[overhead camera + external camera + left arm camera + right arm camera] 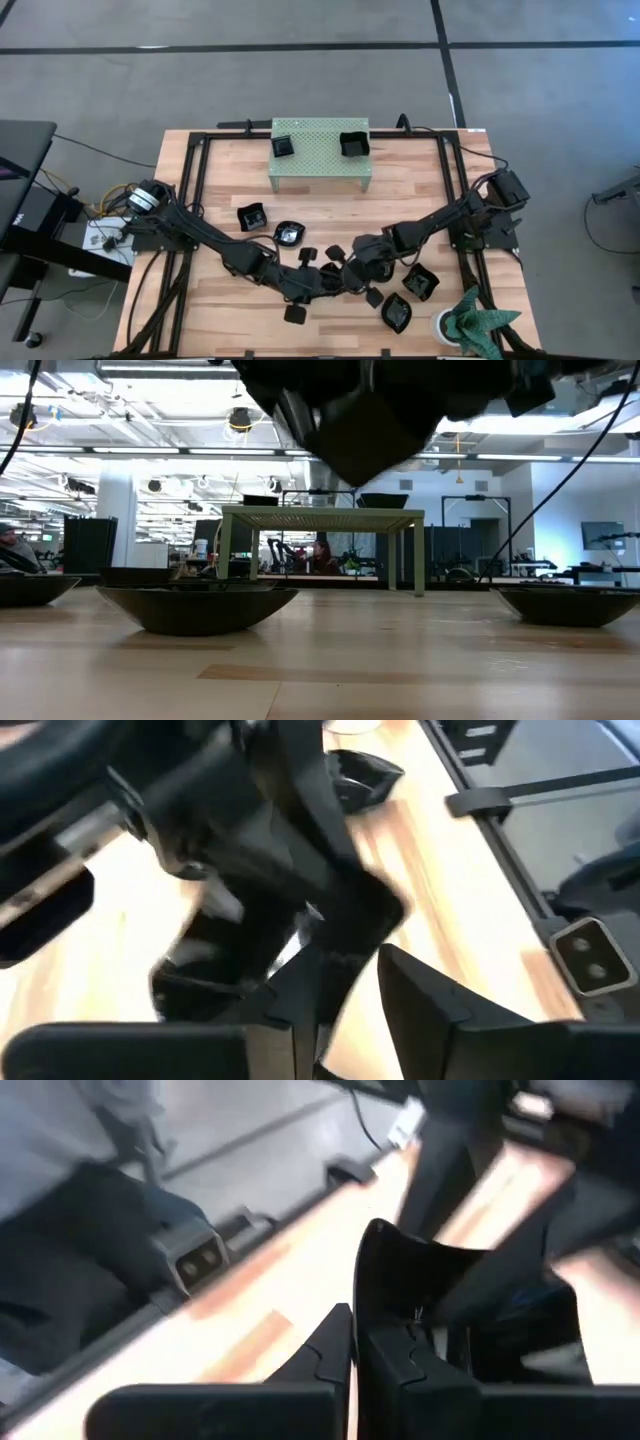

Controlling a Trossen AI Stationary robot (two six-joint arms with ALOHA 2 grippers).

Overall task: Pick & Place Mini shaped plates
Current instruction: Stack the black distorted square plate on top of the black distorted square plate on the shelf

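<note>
Handover in progress at table centre-front: one mini plate (420, 1295) stands on edge between the two grippers, clamped at its rim by the right gripper (355, 1350), fingers pinched together on it. Left gripper (340, 990) meets it from 9 o'clock with fingers apart, apparently letting go so the right arm can carry it. Other plates lie loose on the wood: one at 10 o'clock (251, 215), a round one (289, 234) nearer, two at 4 o'clock (419, 283). Two plates (283, 146) already sit on the green perforated stand (320, 160) at 12 o'clock, likely the drop spot. A potted plant (478, 322) sits at the 5 o'clock corner.
</note>
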